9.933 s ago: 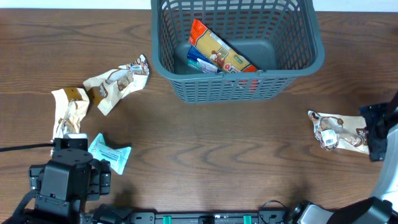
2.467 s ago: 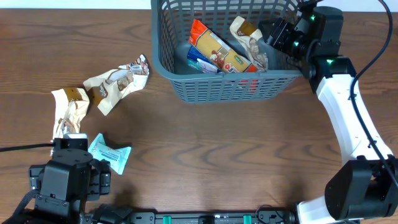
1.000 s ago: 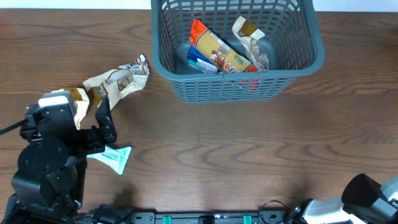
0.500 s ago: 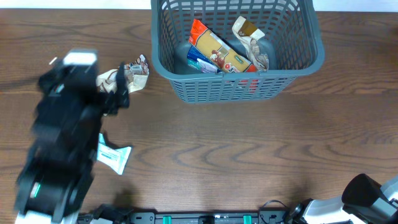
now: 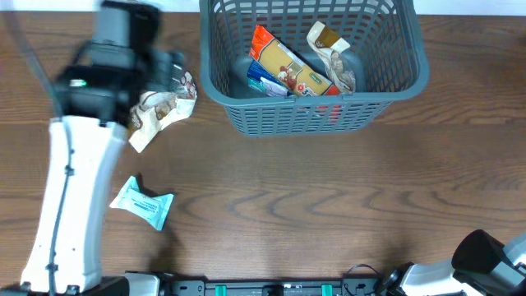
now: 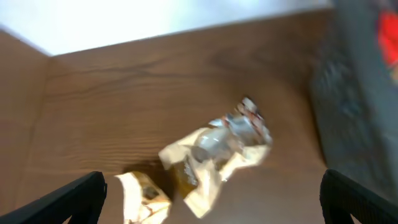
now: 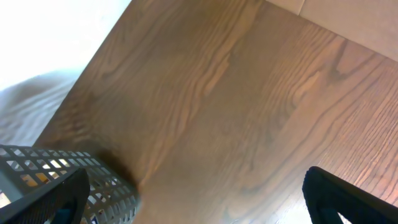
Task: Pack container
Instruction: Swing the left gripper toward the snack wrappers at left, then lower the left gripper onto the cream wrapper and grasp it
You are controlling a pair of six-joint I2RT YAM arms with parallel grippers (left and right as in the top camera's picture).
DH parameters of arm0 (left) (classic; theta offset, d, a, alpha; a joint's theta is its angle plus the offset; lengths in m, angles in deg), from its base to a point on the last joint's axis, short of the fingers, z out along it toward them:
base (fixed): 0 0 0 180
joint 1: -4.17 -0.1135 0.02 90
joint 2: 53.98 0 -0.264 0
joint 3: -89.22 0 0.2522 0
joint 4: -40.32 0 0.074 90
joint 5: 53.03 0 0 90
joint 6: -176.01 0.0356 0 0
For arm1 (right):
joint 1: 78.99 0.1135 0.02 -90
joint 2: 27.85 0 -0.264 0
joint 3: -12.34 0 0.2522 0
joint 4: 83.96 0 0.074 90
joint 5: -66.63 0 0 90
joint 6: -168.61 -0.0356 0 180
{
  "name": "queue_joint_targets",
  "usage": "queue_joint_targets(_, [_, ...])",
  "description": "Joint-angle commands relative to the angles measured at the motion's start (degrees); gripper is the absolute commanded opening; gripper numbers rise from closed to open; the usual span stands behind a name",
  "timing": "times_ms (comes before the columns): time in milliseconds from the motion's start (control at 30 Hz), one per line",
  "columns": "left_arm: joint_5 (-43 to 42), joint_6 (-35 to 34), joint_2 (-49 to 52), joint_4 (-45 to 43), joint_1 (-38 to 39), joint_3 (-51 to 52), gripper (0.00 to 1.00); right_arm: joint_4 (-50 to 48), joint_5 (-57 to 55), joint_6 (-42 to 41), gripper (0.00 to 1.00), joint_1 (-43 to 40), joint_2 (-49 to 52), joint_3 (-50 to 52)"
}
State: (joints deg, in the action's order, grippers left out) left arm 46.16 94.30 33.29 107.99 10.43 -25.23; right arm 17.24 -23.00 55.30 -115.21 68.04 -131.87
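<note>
The dark grey-teal container (image 5: 394, 89) stands at the back centre. It holds a red and yellow packet (image 5: 289, 67), a tan crumpled packet (image 5: 330, 51) and a blue packet (image 5: 263, 82). My left gripper (image 5: 168, 70) is open and empty, raised above a crumpled white and brown packet (image 5: 160, 111). In the left wrist view that packet (image 6: 214, 152) lies between my spread fingers (image 6: 214, 208), with a tan packet (image 6: 143, 196) beside it and the container (image 6: 360, 93) blurred at right. My right gripper (image 7: 196, 205) is open and empty over bare wood, beside a container corner (image 7: 68, 177).
A teal packet (image 5: 144, 204) lies on the wooden table at the front left. The left arm (image 5: 70, 181) stretches along the left side and hides the tan packet in the overhead view. Part of the right arm (image 5: 493, 255) shows at the front right corner.
My left arm has swung from the front left up to the far left, over the crumpled packets. The right arm has left the container, with the tan packet lying inside.
</note>
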Motion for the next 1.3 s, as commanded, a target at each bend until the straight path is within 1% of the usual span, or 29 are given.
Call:
queue_joint_targets(0, [-8.4, -3.3, -1.8, 1.3, -7.6, -4.0, 0.99, 0.1, -0.6, 1.2, 0.99, -0.5, -0.2, -0.7])
queue_joint_targets(67, [-14.9, -4.2, -1.7, 2.0, -12.8, -4.6, 0.99, 0.0, -0.5, 1.1, 0.99, -0.5, -0.2, -0.7])
queue_joint_targets(167, [-19.2, -6.4, -1.0, 3.5, -18.1, -4.6, 0.99, 0.0, -0.5, 1.1, 0.99, -0.5, -0.2, -0.7])
queue_joint_targets(233, [-19.2, -7.4, 0.0, 4.9, -20.2, -4.6, 0.99, 0.1, -0.5, 1.1, 0.99, -0.5, -0.2, -0.7])
queue_joint_targets(300, [-19.1, -10.2, 1.1, 5.7, -21.6, -4.6, 0.99, 0.3, -0.4, 1.1, 0.99, -0.5, -0.2, -0.7])
queue_joint_targets(433, [-18.3, -19.4, 3.2, 5.6, -23.9, -4.6, 0.99, 1.3, 0.1, 1.1, 0.99, -0.5, -0.2, -0.7])
queue_joint_targets(567, [-12.7, -35.5, 3.7, 5.3, -26.2, -4.6, 0.99, 2.6, 0.1, 1.1, 0.99, -0.5, -0.2, -0.7])
queue_joint_targets(600, [-12.6, -38.7, 3.7, 4.6, -26.8, -4.6, 0.99, 3.0, 0.1, 1.1, 0.99, -0.5, -0.2, -0.7])
queue_joint_targets(633, [-12.6, -40.1, 3.7, 3.8, -27.3, -4.6, 0.99, 3.3, 0.1, 1.1, 0.99, -0.5, -0.2, -0.7])
queue_joint_targets(667, [-12.6, -39.7, 3.7, 3.6, -27.8, -4.6, 0.99, 3.6, 0.1, 1.1, 0.99, -0.5, -0.2, -0.7])
queue_joint_targets(700, [-12.6, -37.6, 3.7, 3.9, -28.1, -4.6, 0.99, 3.8, 0.1, 1.1, 0.99, -0.5, -0.2, -0.7])
queue_joint_targets(833, [-12.3, -13.7, 3.7, 8.2, -28.6, -4.4, 0.99, 4.9, 0.1, 1.1, 0.99, -0.5, -0.2, -0.7])
queue_joint_targets(900, [-8.1, -8.0, 3.7, 11.5, -28.6, -4.4, 0.99, 5.0, 0.1, 1.1, 0.99, -0.5, -0.2, -0.7])
queue_joint_targets(967, [-2.1, -7.7, 3.7, 13.7, -28.7, -4.0, 0.99, 4.9, 0.1, 1.1, 0.99, -0.5, -0.2, -0.7])
queue_joint_targets(1000, [-0.5, -7.7, 3.7, 14.3, -28.9, -3.8, 0.99, 4.9, 0.1, 1.1, 0.99, -0.5, -0.2, -0.7])
queue_joint_targets(1100, [0.1, -7.6, 3.7, 15.1, -29.7, -2.1, 0.99, 4.9, 0.1, 1.1, 0.99, -0.5, -0.2, -0.7])
queue_joint_targets(1267, [0.1, -3.3, 3.7, 14.0, -31.2, 4.3, 0.99, 4.9, 0.1, 1.1, 0.99, -0.5, -0.2, -0.7])
